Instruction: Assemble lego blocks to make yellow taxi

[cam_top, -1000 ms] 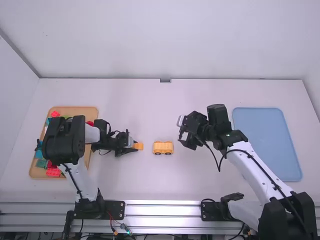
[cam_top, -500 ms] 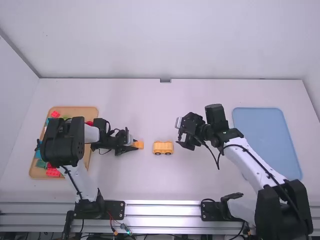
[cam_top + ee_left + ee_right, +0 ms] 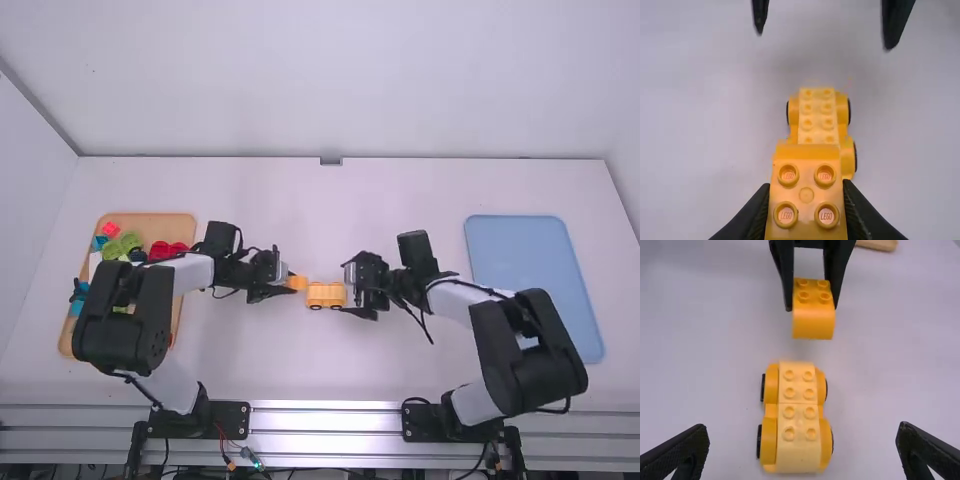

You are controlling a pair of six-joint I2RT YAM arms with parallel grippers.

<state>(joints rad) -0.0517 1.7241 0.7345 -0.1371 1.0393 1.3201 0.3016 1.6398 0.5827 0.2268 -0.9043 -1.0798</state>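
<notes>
High camera facing down, wrist cameras close

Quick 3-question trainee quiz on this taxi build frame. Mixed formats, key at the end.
1. True or false: the yellow block in the left gripper is already seated on the wheeled base.
2. Multiple choice: how many studs show on top of the base in the right wrist view?
A) four
B) six
C) eight
3. Fill in: the right gripper's fingers are ____.

Key: 1 false; 2 C; 3 open
</notes>
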